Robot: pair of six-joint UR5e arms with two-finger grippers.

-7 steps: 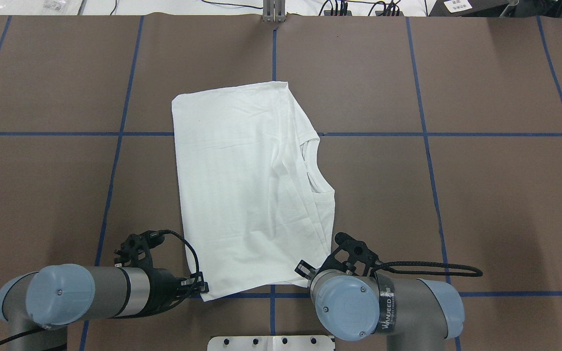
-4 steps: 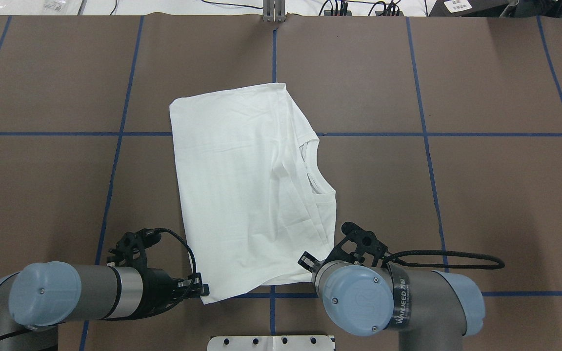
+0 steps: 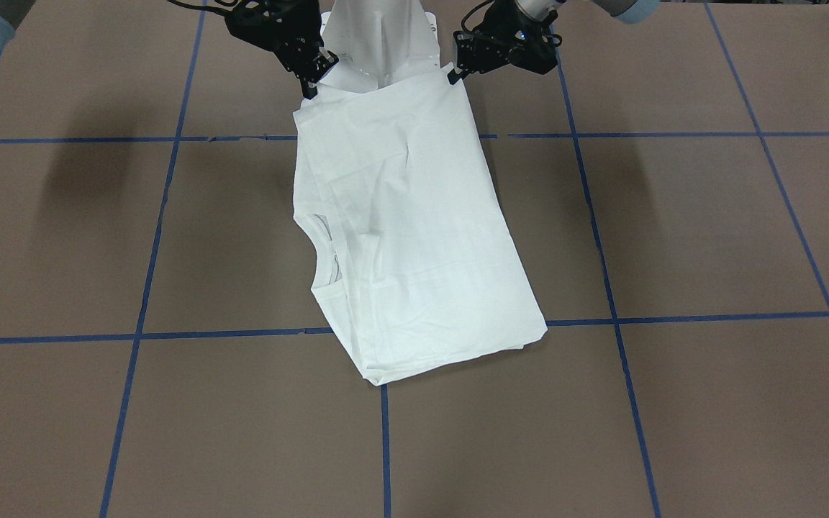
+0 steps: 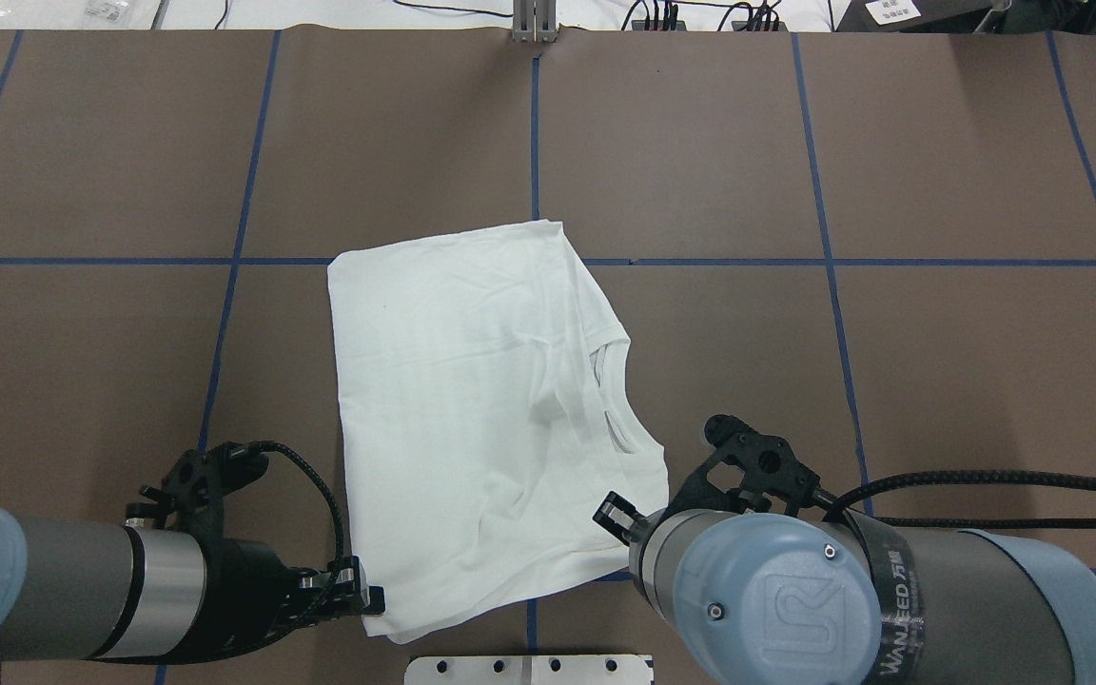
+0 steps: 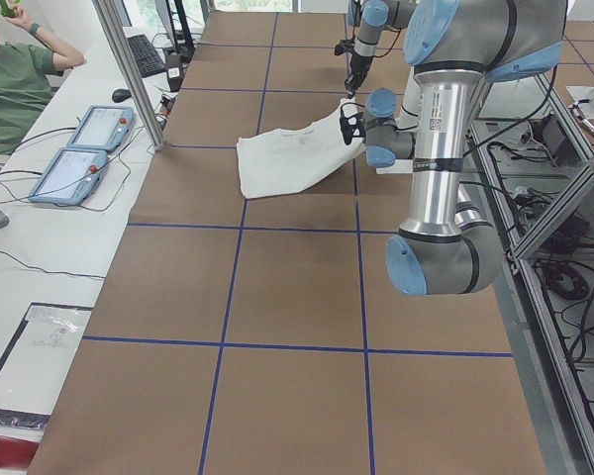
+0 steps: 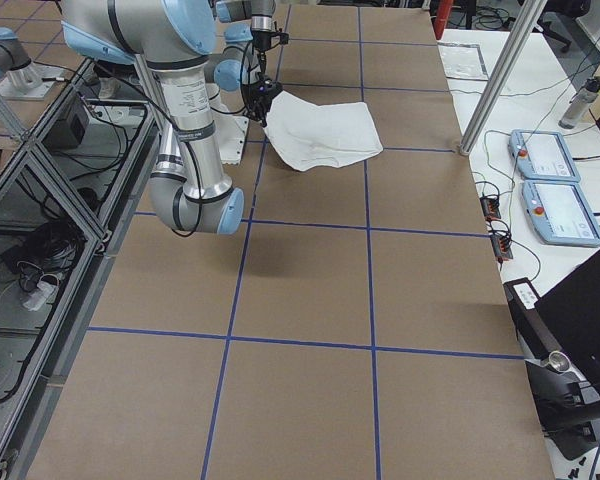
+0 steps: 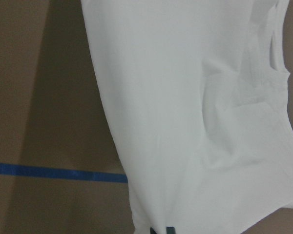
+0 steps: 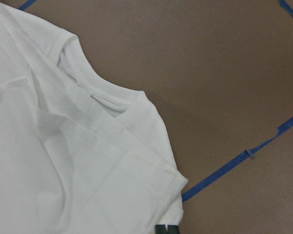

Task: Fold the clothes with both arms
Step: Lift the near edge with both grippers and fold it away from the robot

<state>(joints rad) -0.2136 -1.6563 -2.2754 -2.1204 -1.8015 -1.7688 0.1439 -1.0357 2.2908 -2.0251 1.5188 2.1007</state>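
Note:
The white T-shirt [image 4: 472,400] lies folded to a narrow block on the brown table, its ribbed collar [image 4: 610,400] on the right side. The edge nearest the robot is lifted off the table; the far part rests flat [image 3: 414,237]. My left gripper [image 4: 372,601] is shut on the near left corner, and the front-facing view shows it there too [image 3: 450,74]. My right gripper [image 3: 309,90] is shut on the near right corner; in the overhead view its wrist hides the fingertips. The right wrist view shows the collar [image 8: 88,83]. No printed text shows on the shirt.
Blue tape lines [image 4: 824,262] divide the brown table into squares. The white base plate [image 4: 529,666] sits at the near edge between the arms. A metal post [image 4: 534,24] stands at the far edge. Two teach pendants [image 5: 79,148] and an operator [image 5: 10,79] are beyond the far side.
Both arms have risen, lifting the shirt's near edge with them. Its far edge has slid nearer, onto the cross tape line. Both grips have held.

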